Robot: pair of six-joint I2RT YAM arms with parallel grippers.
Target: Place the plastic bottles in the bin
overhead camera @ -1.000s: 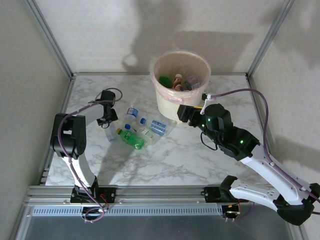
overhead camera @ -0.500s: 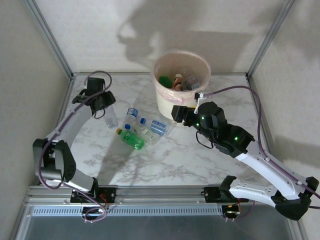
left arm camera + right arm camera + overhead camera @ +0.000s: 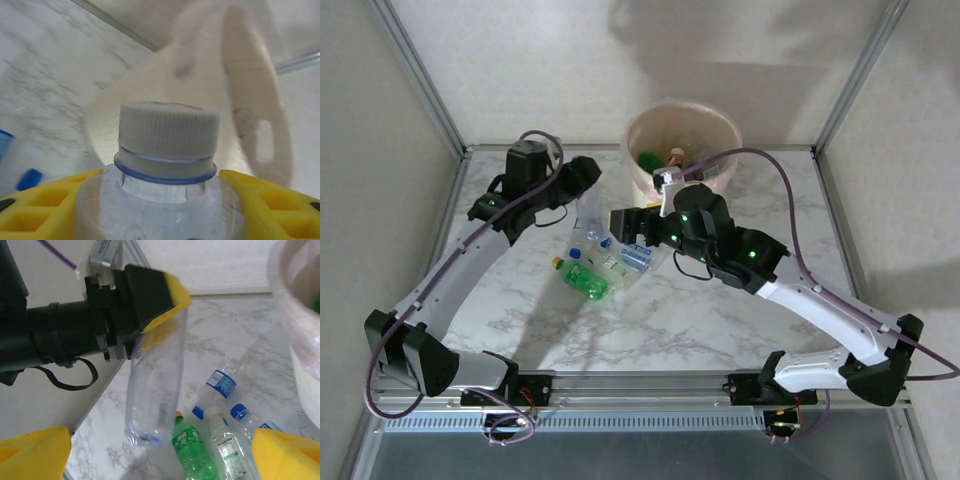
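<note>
From above, the left gripper [image 3: 582, 180] has raised a clear plastic bottle [image 3: 588, 212] just left of the round peach bin [image 3: 705, 120], seemingly ready to drop it in. Left wrist view: yellow pads [image 3: 40, 210] clamp it below the cap. Right wrist view: the right gripper [image 3: 160, 452], newly spread and empty, faces the remaining bottles [image 3: 225, 447] on the bench [image 3: 235, 345].

I see a white marble-patterned table [image 3: 720, 320]. The bin [image 3: 692, 120] stands at its far edge. Near the middle lie a green bottle [image 3: 588, 282] and several clear blue-capped bottles [image 3: 632, 254], bunched together.
</note>
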